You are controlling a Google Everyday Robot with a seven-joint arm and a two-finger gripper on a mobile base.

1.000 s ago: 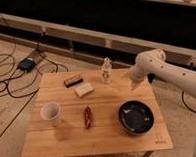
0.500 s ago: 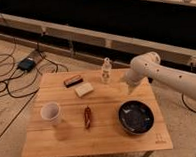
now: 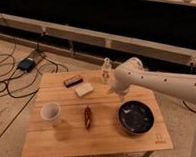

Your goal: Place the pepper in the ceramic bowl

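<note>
Single-arm robot at a wooden worktop [image 3: 105, 138]; task not yet begun. The pepper [image 3: 87, 117] is seen lying flat on the worktop near its middle, untouched, between the white paper cup [image 3: 50, 113] on the picture's left and the ceramic bowl [image 3: 136, 117] on the picture's right, apart from both. Nothing is seen inside the bowl.

The gripper [image 3: 118, 91] is held above the far half of the worktop, below the white forearm that enters from the right, near a small clear bottle [image 3: 106, 71] and just beyond the bowl's far rim. Nothing is seen to be held, and the jaws are partly spread.

From the gripper, the pepper lies toward the camera and toward the picture's left. Its long axis runs roughly from the near edge of the worktop to the far edge, with a slight curve. A grasp is therefore judged to call for the jaws to be closed across that axis, that is, from side to side as pictured.

A dark block [image 3: 73, 81] and a pale block [image 3: 83, 89] are set at the far left of the worktop, well clear of the judged path.
</note>
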